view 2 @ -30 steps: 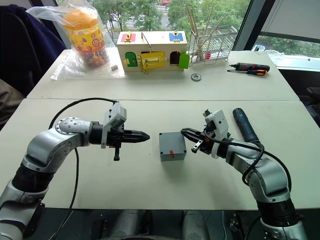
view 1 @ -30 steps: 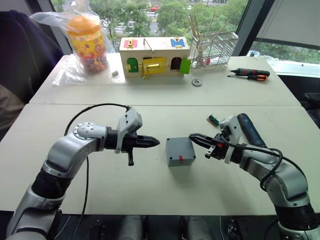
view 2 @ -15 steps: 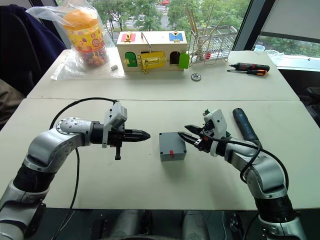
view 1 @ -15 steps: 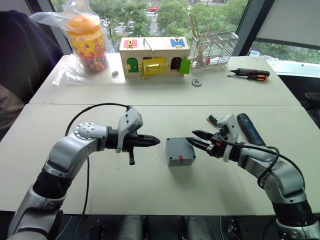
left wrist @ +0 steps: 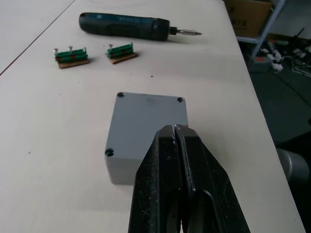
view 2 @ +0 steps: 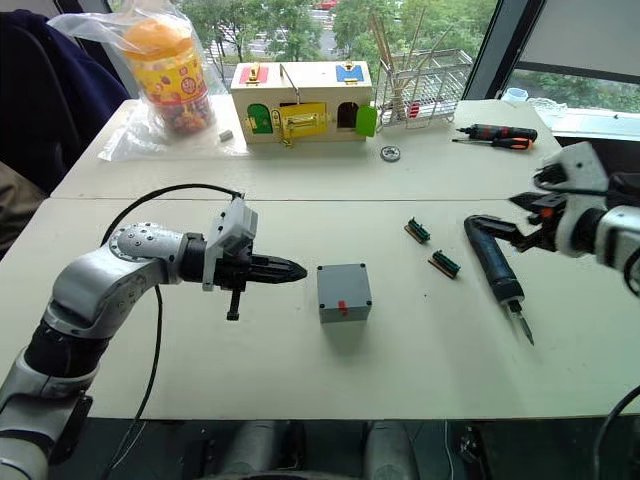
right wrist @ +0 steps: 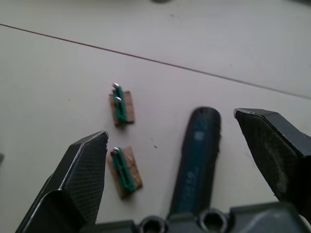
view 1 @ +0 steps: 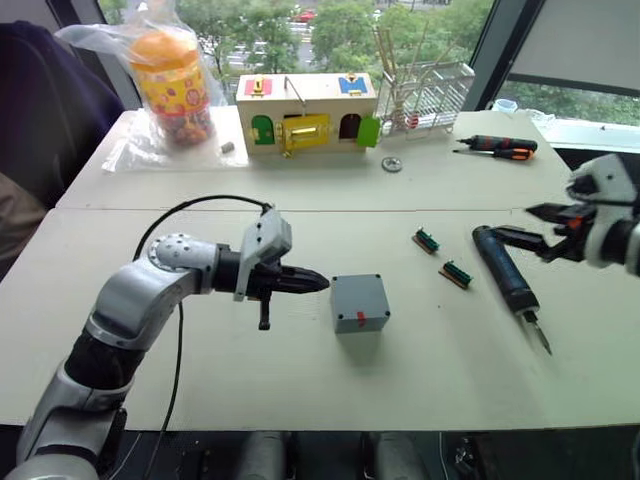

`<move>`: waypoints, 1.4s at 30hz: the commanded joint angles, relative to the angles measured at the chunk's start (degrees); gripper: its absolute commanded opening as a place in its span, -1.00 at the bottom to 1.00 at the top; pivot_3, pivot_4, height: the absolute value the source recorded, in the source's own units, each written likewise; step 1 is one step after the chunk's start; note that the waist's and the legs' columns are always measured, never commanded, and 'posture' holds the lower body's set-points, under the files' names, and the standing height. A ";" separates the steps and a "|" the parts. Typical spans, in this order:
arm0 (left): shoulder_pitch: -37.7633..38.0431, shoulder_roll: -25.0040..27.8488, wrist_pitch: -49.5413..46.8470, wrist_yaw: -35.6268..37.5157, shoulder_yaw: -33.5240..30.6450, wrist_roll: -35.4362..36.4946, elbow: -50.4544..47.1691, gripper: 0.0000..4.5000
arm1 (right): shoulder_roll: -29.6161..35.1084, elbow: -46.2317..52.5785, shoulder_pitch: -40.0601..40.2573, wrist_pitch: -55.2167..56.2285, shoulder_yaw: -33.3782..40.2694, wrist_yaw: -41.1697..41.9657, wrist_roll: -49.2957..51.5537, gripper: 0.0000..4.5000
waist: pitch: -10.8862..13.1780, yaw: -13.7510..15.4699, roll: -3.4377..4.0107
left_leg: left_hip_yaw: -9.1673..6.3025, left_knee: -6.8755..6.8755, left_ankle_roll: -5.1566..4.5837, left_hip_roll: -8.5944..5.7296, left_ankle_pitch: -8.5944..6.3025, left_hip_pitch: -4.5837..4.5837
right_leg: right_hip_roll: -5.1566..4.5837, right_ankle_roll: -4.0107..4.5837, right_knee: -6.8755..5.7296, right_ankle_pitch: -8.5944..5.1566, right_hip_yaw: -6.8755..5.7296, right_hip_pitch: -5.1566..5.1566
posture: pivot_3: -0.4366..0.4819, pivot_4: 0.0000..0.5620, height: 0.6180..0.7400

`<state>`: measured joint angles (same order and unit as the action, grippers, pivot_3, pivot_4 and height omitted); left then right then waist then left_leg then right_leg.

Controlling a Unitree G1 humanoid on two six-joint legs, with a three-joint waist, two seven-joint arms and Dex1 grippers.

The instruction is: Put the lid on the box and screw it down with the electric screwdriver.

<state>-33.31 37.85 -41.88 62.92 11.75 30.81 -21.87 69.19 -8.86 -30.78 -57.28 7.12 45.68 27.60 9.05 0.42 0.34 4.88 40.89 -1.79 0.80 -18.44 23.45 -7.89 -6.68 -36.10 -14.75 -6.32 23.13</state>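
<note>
The grey box point(view 1: 362, 318) stands mid-table with the lid point(view 1: 357, 291) lying flat on top, its corner holes visible in the left wrist view point(left wrist: 148, 114). My left gripper point(view 1: 322, 282) is shut and empty, its tips just left of the box above lid height. The electric screwdriver point(view 1: 505, 275) lies on the table to the right of the box, bit toward the front edge. My right gripper point(view 1: 530, 224) hovers wide open over the screwdriver's rear end point(right wrist: 197, 155), one finger on each side and neither touching it.
Two small green terminal blocks point(view 1: 427, 240) point(view 1: 457, 274) lie between the box and the screwdriver. At the back stand a wooden box with coloured doors point(view 1: 305, 112), a wire rack point(view 1: 425, 95), a bagged orange jar point(view 1: 170, 85) and a black-and-orange hand screwdriver point(view 1: 498, 148).
My right gripper has opened and swung away from the box's right side to the rear end of the electric screwdriver. The left gripper has stayed shut beside the box.
</note>
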 commanded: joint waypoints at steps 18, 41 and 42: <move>3.78 -2.00 0.48 -6.90 0.91 -0.66 -7.65 -1.00 | -6.64 -38.17 -21.85 9.04 -29.48 31.54 -23.41 1.00 | 0.23 0.16 0.36 | 0.05 0.10 0.03 -0.04 0.01 0.04 | -0.02 -0.03 -0.01 0.02 0.03 0.02 | -0.05 -0.47 0.45; 2.00 0.18 3.87 -3.49 -0.02 -2.30 2.38 -1.00 | -9.71 -47.77 -35.09 9.38 -19.57 25.13 -34.12 -0.22 | 0.54 0.12 0.88 | -0.15 0.29 0.19 -0.10 0.09 0.01 | -0.03 -0.04 0.00 0.02 -0.16 -0.24 | -0.05 -0.47 0.45; 1.59 0.38 4.53 -2.73 -0.02 -2.51 3.50 -1.00 | -9.34 -46.00 -35.27 8.65 -17.98 23.51 -33.67 -0.22 | 0.65 0.04 1.06 | -0.09 0.24 0.19 -0.11 0.09 0.07 | -0.04 -0.04 -0.02 0.03 -0.11 -0.10 | -0.05 -0.47 0.45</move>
<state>-30.75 37.81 -39.16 58.78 12.62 28.63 -18.69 57.13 -58.78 -62.67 -47.87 -14.86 71.76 -7.50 9.69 0.46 1.40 4.86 41.00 -1.57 0.70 -18.33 23.56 -7.93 -6.72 -36.14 -14.72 -6.39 23.19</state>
